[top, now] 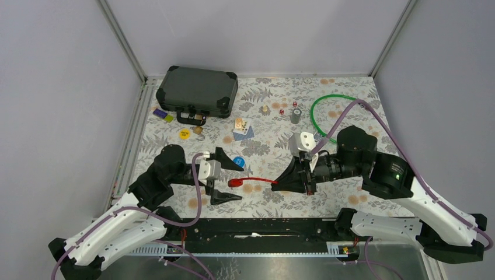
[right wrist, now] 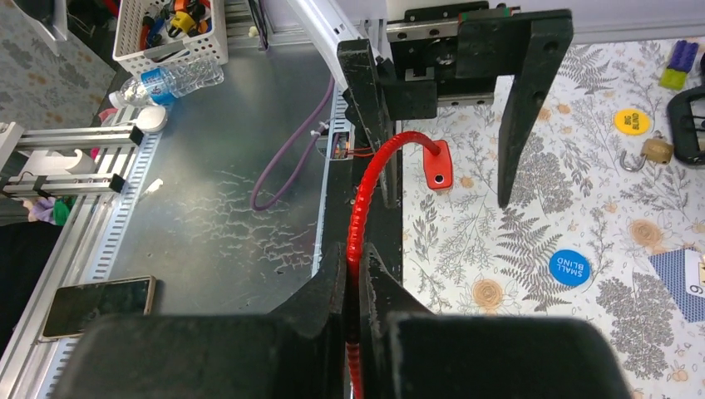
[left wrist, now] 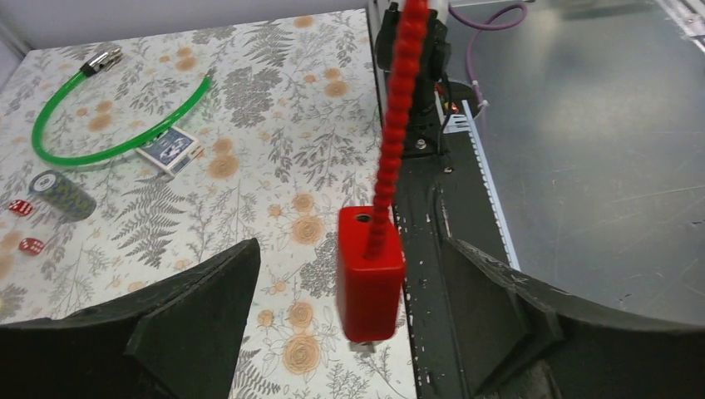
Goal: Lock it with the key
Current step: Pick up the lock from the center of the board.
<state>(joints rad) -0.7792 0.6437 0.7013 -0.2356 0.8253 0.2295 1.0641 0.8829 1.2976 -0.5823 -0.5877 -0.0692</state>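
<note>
Evidently to hand it over, your right claw (top: pixel 279 183) pinches the red cable lock (left wrist: pixel 370 283) by its cable, hanging its body over the bench (top: pixel 257 90) between the wide-spread fingers of your left claw (top: pixel 238 183).

Left hand (top: pixel 241 184) wide open; right hand (top: pixel 279 184) pinched shut, facing it

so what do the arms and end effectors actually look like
The left arm and right arm have white shells, black joints and purple cables. The left end effector and right end effector have black wedge-shaped fingers behind white camera housings.
</note>
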